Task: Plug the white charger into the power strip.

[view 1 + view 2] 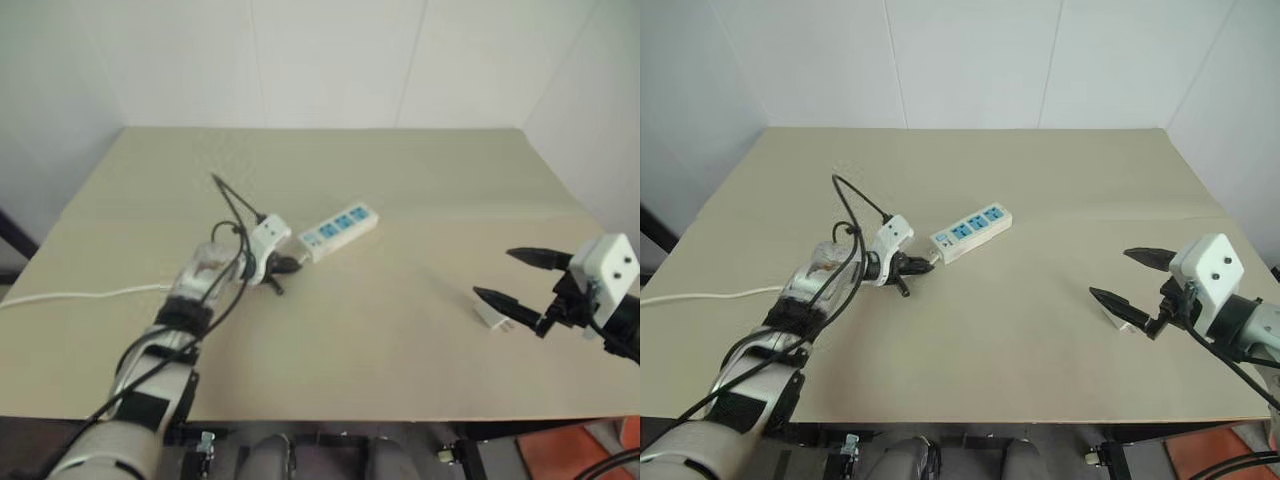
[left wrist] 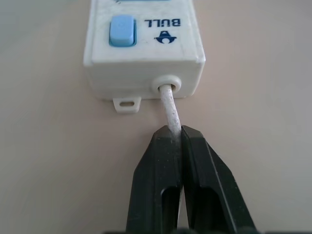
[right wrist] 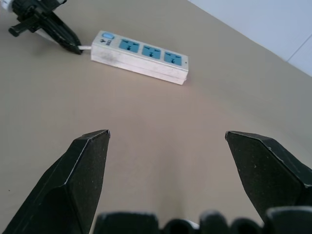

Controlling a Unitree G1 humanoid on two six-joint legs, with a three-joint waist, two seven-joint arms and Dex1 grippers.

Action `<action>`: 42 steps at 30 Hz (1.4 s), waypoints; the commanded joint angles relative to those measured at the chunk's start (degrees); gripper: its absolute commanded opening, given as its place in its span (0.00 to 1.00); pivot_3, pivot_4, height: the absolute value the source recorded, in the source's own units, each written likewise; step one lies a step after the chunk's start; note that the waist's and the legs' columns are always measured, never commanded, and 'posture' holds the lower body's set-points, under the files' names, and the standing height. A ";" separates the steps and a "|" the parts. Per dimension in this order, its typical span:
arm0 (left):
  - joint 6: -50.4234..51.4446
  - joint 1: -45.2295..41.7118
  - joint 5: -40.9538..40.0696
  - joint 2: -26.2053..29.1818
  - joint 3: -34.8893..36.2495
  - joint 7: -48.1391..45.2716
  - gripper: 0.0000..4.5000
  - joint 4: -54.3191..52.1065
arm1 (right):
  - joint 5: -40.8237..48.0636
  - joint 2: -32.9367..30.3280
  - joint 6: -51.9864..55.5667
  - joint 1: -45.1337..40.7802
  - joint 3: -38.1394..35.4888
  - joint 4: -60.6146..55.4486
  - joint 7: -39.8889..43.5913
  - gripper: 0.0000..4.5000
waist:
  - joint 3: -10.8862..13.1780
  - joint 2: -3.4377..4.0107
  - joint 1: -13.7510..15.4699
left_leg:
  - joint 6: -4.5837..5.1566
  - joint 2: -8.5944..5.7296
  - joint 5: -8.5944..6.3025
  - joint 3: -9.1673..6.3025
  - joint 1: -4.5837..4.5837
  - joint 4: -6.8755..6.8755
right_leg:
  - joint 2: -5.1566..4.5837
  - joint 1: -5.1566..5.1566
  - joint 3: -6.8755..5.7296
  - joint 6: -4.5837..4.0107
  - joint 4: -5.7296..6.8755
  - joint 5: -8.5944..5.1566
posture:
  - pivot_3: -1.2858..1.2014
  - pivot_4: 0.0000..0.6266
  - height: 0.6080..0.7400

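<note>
- Two grippers are over a beige table (image 1: 400, 330), one low near its middle, the other raised over its right side.
- Left gripper (image 2: 181, 134) is clenched on the thin white cord (image 2: 169, 107), just behind where the cord leaves the switch end of the power strip (image 1: 971, 231); in the left wrist view the two black fingers (image 2: 156, 180) press together with the cord pinched between their tips.
- Power strip lies flat on the table a little left of centre, with its long axis running from about 8 o'clock at the switch end to 2 o'clock at the far end in the head views.
- Three blue socket faces (image 3: 151, 52) look upward along its top, and a pale blue switch (image 2: 122, 30) sits beside the printed brand mark at the cord end.
- From the left gripper the cord trails away toward 9 o'clock and runs off the left edge of the table.
- Right gripper (image 1: 1130, 278) is released, its fingers spread wide and holding nothing, hovering above the table.
- White charger (image 1: 492, 311) rests on the table near the right edge, at about 4 o'clock from the power strip and well apart from it.
- Charger sits just beside the lower finger of the right gripper in the head views; whether they touch I cannot tell.
</note>
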 commanded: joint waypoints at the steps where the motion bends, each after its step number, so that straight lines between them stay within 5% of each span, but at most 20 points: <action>1: -8.82 9.47 -3.92 7.57 -0.27 -12.97 0.00 -13.95 | 1.28 0.17 -0.06 0.11 -1.57 -1.56 -0.17 1.00 | -0.01 0.02 -0.55 | 0.00 0.02 0.00 0.00 0.00 -0.01 | 0.00 -0.01 0.01 0.00 0.00 0.00 | 0.52 0.24 1.00; 6: -14.32 19.54 -7.13 13.89 2.48 -17.91 0.00 -22.72 | 1.72 -0.08 -0.10 0.00 -0.93 -1.10 0.06 1.00 | -0.02 0.06 0.04 | -0.02 0.11 0.00 0.05 0.04 -0.02 | 0.03 0.01 0.16 -0.14 -0.02 0.09 | 0.52 0.24 1.00; 11: -19.99 20.57 -3.65 14.54 2.63 -14.27 0.33 -20.38 | 1.65 -0.20 -0.29 -1.31 0.40 -0.17 0.23 1.00 | -0.02 0.05 1.05 | -0.02 0.15 0.00 0.03 0.16 0.06 | 0.03 0.14 0.07 -0.14 -0.04 0.13 | 0.52 0.24 1.00; 20: -13.14 19.71 -16.86 18.41 8.00 -24.54 0.99 -24.24 | 1.65 -0.67 -0.09 -0.48 -0.47 -0.34 0.91 1.00 | -0.01 0.05 0.33 | 0.00 0.12 -0.01 0.07 0.04 0.01 | 0.06 0.00 0.08 -0.09 -0.03 0.10 | 0.52 0.24 1.00; 25: -13.05 15.56 -19.84 12.29 11.22 -18.79 1.00 -21.43 | 2.12 -0.39 0.01 0.14 -0.90 -0.86 0.42 1.00 | -0.02 0.06 0.72 | 0.00 0.11 -0.01 0.06 0.14 0.06 | 0.06 0.14 0.07 -0.08 -0.03 0.10 | 0.52 0.24 1.00; 32: -22.57 13.53 -14.26 1.14 5.11 -19.77 1.00 -11.67 | 2.71 0.10 0.32 -1.94 0.45 -1.26 -1.18 1.00 | -0.03 0.05 0.44 | 0.00 0.00 -0.01 0.12 0.13 0.04 | 0.08 0.11 0.09 -0.07 -0.04 0.11 | 0.52 0.24 1.00; 42: -33.64 13.36 -9.67 -1.40 3.13 -21.68 1.00 -0.84 | 3.41 0.53 0.91 -1.25 -0.39 -2.48 -1.64 1.00 | -0.03 0.04 0.44 | 0.01 0.06 -0.02 0.11 0.14 0.04 | 0.08 0.11 0.10 -0.07 -0.05 0.12 | 0.52 0.24 1.00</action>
